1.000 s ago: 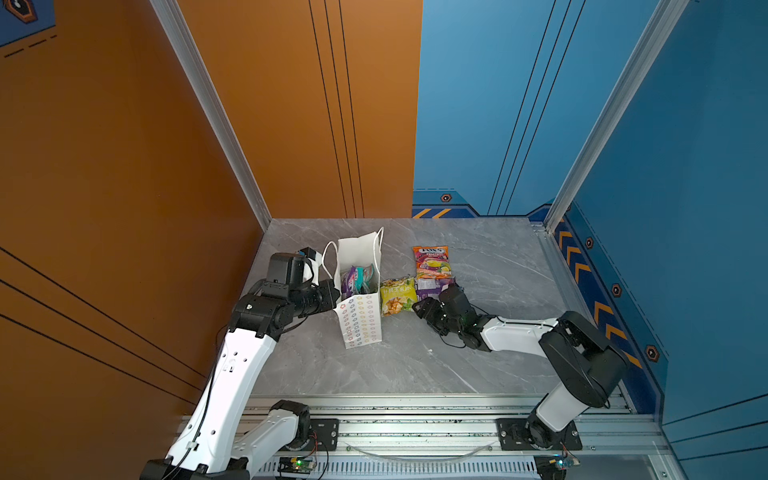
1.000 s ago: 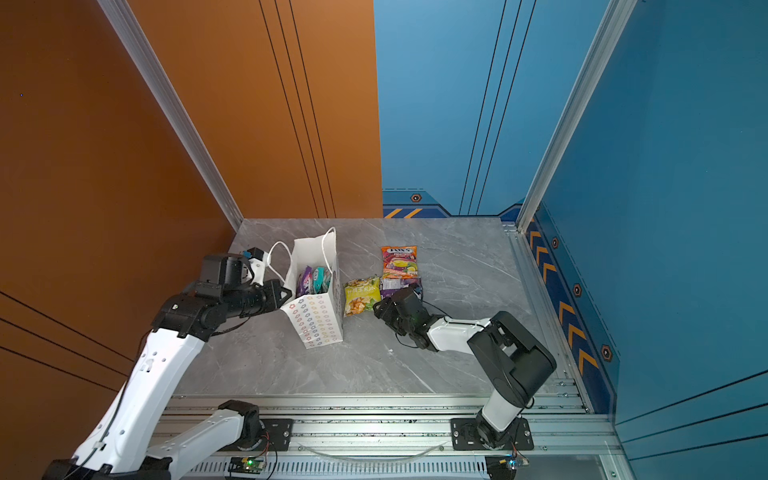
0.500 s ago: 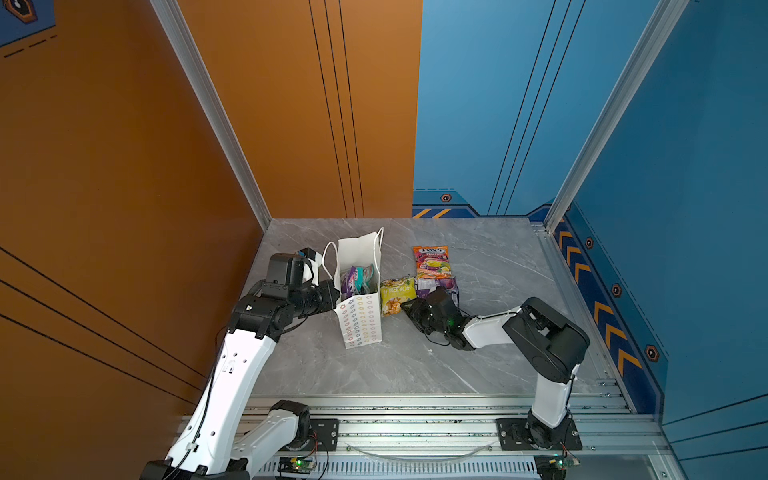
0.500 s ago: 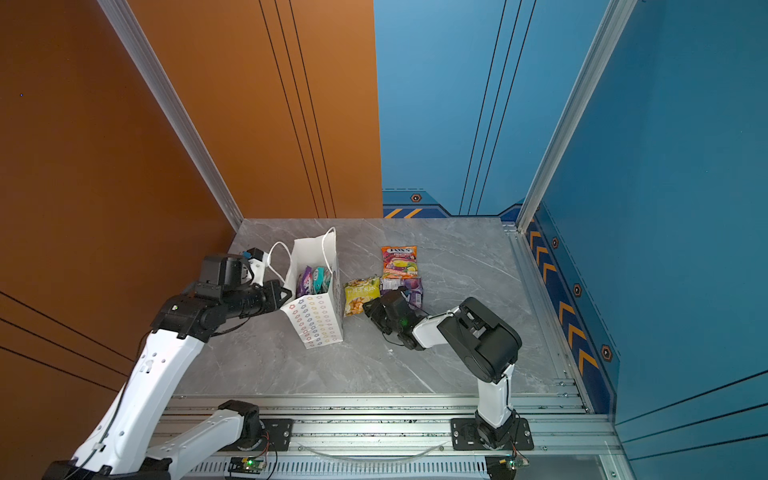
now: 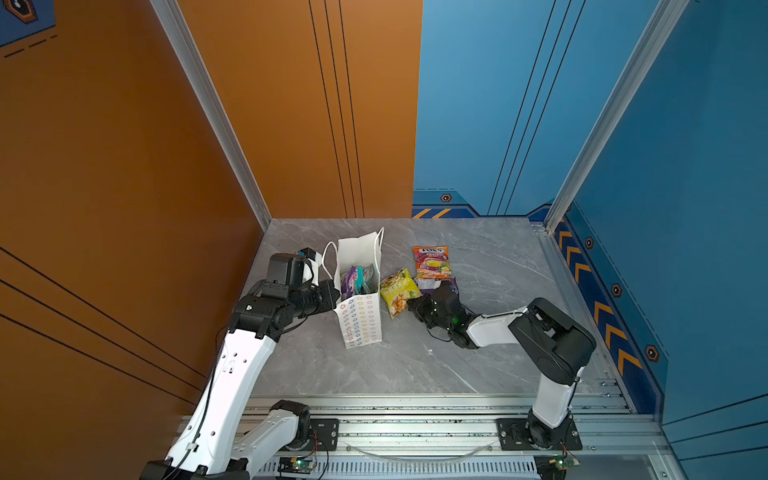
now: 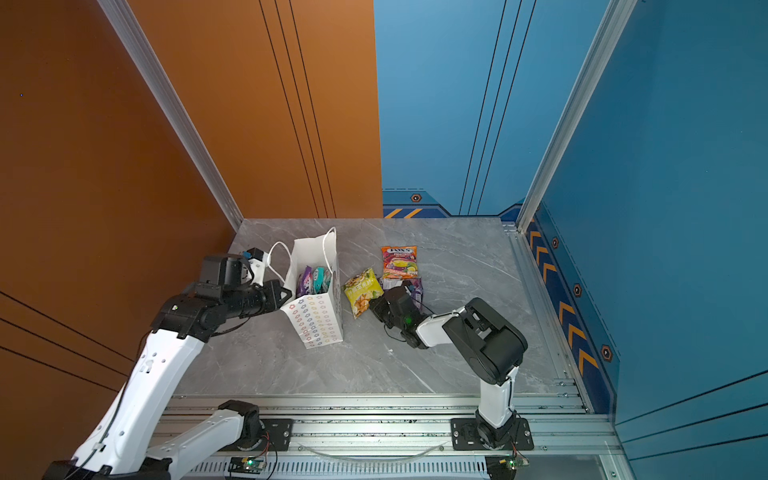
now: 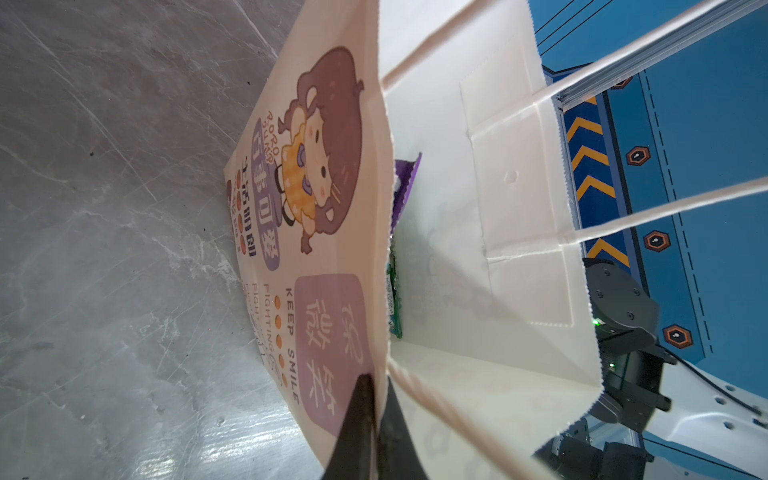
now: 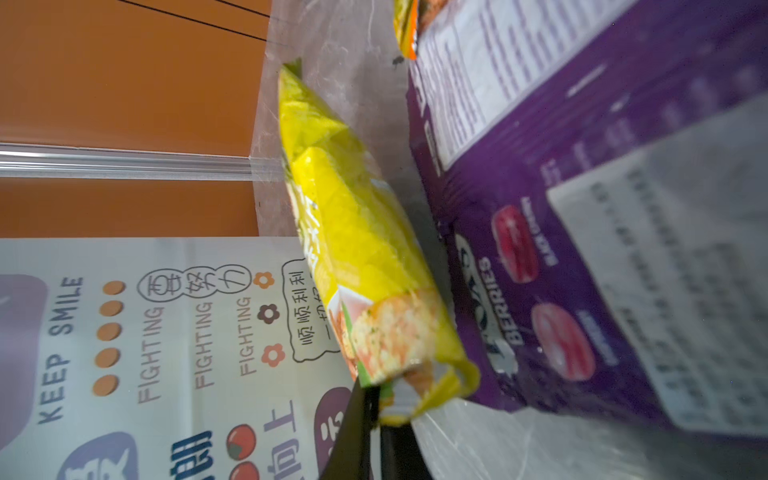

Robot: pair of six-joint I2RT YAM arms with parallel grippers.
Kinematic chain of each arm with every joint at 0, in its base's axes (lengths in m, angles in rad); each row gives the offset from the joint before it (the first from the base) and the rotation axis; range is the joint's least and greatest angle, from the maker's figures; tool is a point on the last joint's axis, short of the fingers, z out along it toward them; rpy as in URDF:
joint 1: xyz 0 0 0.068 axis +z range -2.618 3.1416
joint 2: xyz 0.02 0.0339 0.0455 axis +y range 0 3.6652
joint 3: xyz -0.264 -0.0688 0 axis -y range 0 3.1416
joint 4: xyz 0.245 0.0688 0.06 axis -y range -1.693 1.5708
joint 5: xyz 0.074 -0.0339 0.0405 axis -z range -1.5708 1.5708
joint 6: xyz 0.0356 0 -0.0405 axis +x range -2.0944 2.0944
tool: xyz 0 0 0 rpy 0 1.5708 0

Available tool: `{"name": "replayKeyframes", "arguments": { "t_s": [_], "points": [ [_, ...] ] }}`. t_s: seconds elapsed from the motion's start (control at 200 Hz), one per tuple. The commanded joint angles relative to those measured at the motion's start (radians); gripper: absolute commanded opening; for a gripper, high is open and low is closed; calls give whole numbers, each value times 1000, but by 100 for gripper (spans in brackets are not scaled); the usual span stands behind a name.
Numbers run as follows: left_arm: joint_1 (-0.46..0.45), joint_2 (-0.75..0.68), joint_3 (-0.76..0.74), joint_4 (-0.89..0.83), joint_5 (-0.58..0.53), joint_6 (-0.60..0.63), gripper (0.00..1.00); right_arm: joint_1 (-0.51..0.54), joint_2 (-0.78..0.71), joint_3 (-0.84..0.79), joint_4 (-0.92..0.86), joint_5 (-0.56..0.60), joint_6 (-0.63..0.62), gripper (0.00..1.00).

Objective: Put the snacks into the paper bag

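The white paper bag (image 5: 361,320) (image 6: 318,322) stands upright at centre left, cartoon girl on its left side. My left gripper (image 5: 334,297) (image 7: 376,380) is shut on the bag's rim. Purple and teal snacks (image 5: 359,280) (image 6: 313,280) stick up inside it. To the bag's right lies a yellow packet (image 5: 399,291) (image 8: 357,232), and my right gripper (image 5: 412,306) (image 8: 374,392) is shut on its near edge. A purple packet (image 8: 582,249) (image 6: 415,286) lies beside it, partly hidden by my wrist in both top views. An orange FOX'S packet (image 5: 432,262) (image 6: 399,262) lies flat behind them.
Orange wall panels (image 5: 208,145) close off the left and back left, blue ones (image 5: 685,208) the right. An aluminium rail (image 5: 415,415) with both arm bases runs along the grey marble table's front edge.
My right gripper slid left past the purple packet to the yellow packet and closed on its edge. The left arm and the bag have stayed put.
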Motion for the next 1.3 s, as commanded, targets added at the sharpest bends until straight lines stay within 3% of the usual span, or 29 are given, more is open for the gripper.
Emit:
{"name": "replayKeyframes", "arguments": {
  "t_s": [0.0,0.265,0.4,0.541,0.671,0.746,0.846,0.936,1.296],
  "points": [
    [-1,1,-6,18,11,-3,7,-27,-57,-26,-91,-5,-84,5],
    [0,1,-6,20,12,-2,7,-92,-117,-23,-255,-276,-193,5],
    [-1,1,-5,24,15,-4,7,-108,-153,16,-446,-415,-329,6],
    [-1,0,-7,24,17,-6,7,-117,-223,28,-686,-397,-466,8],
    [-3,-6,-12,25,16,-11,7,-150,-266,11,-790,-383,-527,16],
    [-4,-9,-13,26,17,-12,7,-172,-292,-18,-774,-385,-521,20],
    [-5,-11,-14,26,17,-14,7,-184,-323,-46,-727,-390,-499,41],
    [-7,-14,-13,27,19,-15,7,-183,-341,-68,-685,-394,-468,51],
    [-9,-11,-16,32,20,-15,7,-169,-401,-249,-417,-353,-280,59]
  ]
}}
